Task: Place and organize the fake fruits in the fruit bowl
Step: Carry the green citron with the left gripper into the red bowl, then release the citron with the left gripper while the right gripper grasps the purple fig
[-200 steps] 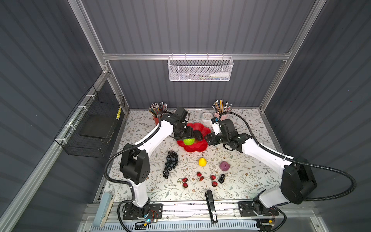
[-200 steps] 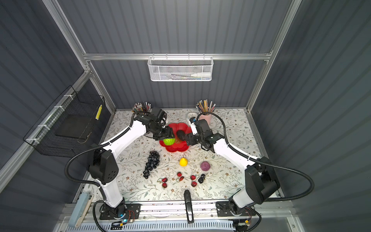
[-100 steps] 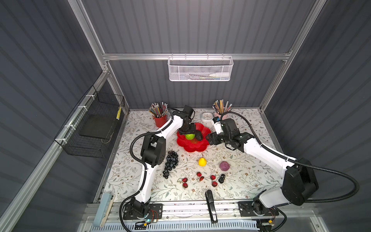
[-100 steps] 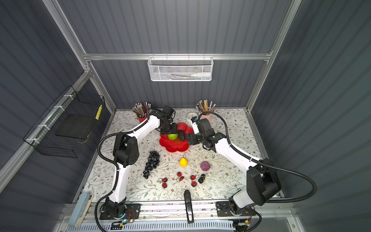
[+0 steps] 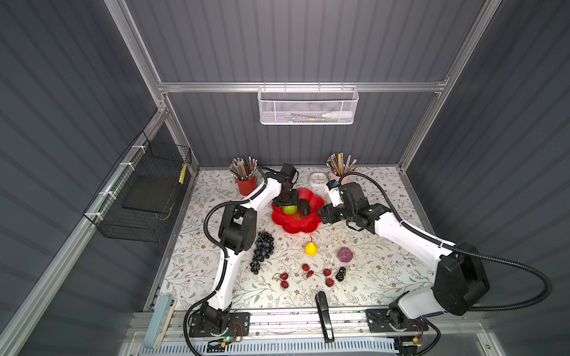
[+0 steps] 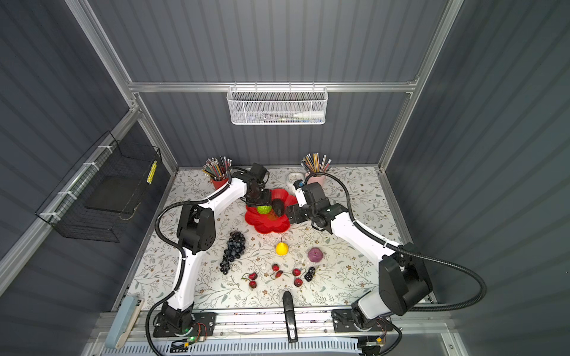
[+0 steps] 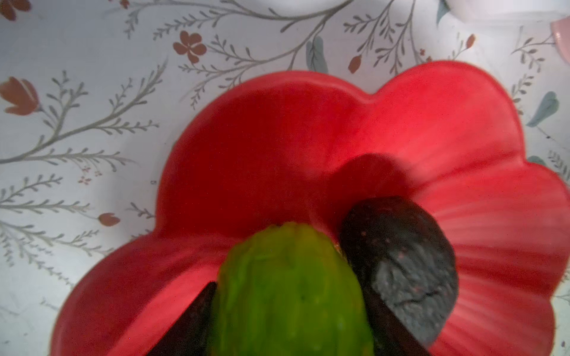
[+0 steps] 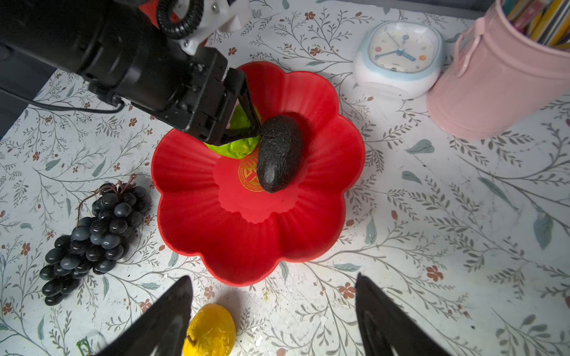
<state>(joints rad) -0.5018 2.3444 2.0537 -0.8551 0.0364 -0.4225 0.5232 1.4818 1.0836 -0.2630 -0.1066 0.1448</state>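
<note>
With the left gripper (image 8: 246, 123) clamped on the green ball (image 5: 289, 209) inside the red bowl (image 5: 300, 226) at centre frame, beside the avocado (image 8: 279, 154), and the right gripper (image 8: 273, 317) wide and empty, releasing could roll the ball against that avocado.

Fruit bowl (image 8: 246, 246): near half of its floor bare and open to approach. Far half taken by the avocado (image 8: 279, 154), the green ball (image 8: 237, 145) and the left claw (image 8: 243, 123) around it. Clock (image 8: 398, 55) and pink cup (image 8: 493, 80) crowd the bench just beyond the bowl.
</note>
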